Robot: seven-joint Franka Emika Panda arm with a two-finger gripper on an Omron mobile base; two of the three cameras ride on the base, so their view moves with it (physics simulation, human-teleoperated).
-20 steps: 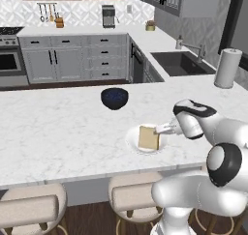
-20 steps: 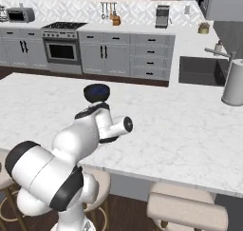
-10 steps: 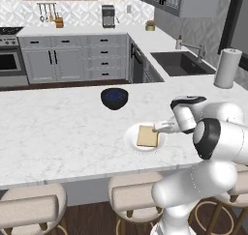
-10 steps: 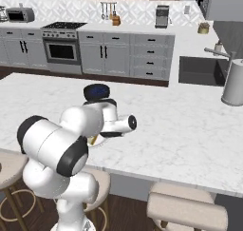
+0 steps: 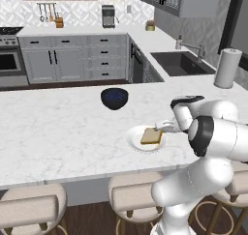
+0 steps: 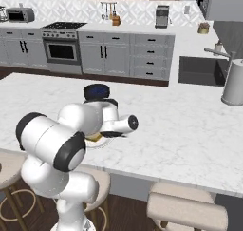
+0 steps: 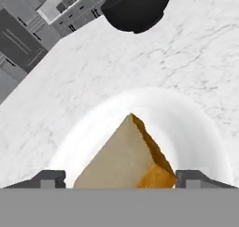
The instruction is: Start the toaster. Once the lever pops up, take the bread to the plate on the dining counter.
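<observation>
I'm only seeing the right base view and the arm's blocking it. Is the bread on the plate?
Observer: Yes. In the left base view the bread lies on the plate.
Operator: Is the gripper open?
Observer: Yes. The hand view shows its fingertips spread wide, one on each side of the slice.
Operator: Anything crowding the plate?
Observer: No. The dark bowl sits apart from it, further in on the dining counter.

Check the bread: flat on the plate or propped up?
Flat. The bread lies face up on the plate; gripper beside it.
</observation>
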